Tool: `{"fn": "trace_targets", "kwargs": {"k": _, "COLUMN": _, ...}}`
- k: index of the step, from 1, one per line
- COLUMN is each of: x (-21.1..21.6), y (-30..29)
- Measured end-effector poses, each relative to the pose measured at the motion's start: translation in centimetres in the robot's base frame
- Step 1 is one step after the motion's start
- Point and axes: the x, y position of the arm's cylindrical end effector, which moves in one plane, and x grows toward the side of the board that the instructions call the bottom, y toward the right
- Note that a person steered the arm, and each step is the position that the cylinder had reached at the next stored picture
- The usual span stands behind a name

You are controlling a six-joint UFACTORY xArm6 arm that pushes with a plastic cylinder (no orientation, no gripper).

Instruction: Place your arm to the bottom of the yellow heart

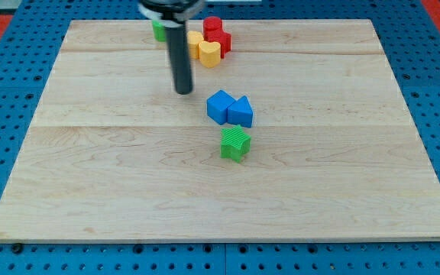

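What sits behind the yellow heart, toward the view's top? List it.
Behind the yellow heart sit a second yellow block and red blocks, touching it. Their lower parts are covered. My tip lies below-left, apart.

My board (128,183) is pale wood with visible grain and plank seams, matt. Around it lies a blue perforated sheet (434,69) — smooth, dotted with holes. My rod (182,61) looks dark and slightly glossy, down to my tip (183,92). The green block (235,143) shows a ridged face; the yellow heart (209,53) and blue blocks (230,108) look smooth, plastic-like — evenly coloured
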Motion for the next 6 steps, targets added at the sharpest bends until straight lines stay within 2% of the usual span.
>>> {"fn": "trace_targets", "kwargs": {"k": 1, "x": 0.7, "y": 5.2}}
{"fn": "trace_targets", "kwargs": {"k": 3, "x": 4.9, "y": 6.1}}
{"fn": "trace_targets", "kwargs": {"k": 5, "x": 0.7, "y": 6.7}}
{"fn": "trace_targets", "kwargs": {"k": 6, "x": 0.8, "y": 11.4}}
